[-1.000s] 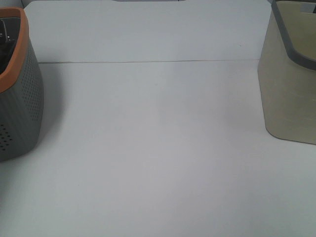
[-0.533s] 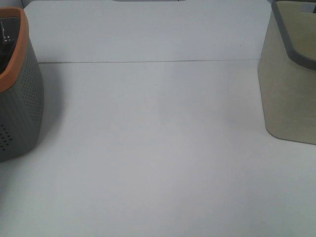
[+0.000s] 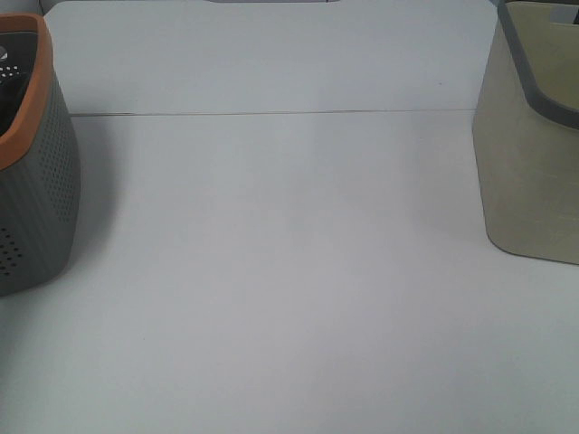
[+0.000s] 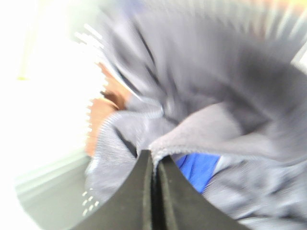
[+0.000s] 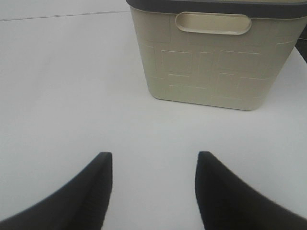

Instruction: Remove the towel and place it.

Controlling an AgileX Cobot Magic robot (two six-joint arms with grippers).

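The towel (image 4: 211, 129), dark navy-grey terry cloth with a hemmed edge, fills the blurred left wrist view in bunched folds. My left gripper (image 4: 154, 165) has its black fingers pressed together, with the towel's hem pinched at their tips. A blue item (image 4: 199, 170) shows under the folds. The high view shows neither gripper, only a dark shape (image 3: 11, 63) inside the grey basket with an orange rim (image 3: 41, 190) at the left edge. My right gripper (image 5: 153, 165) is open and empty, high over the white table.
A beige basket with a grey rim (image 3: 529, 163) stands at the right of the table; it also shows in the right wrist view (image 5: 211, 57), ahead of the open fingers. A seam (image 3: 271, 113) crosses the white table.
The dark shape inside the grey basket has shifted slightly in the high view. The two baskets and the table have not moved.
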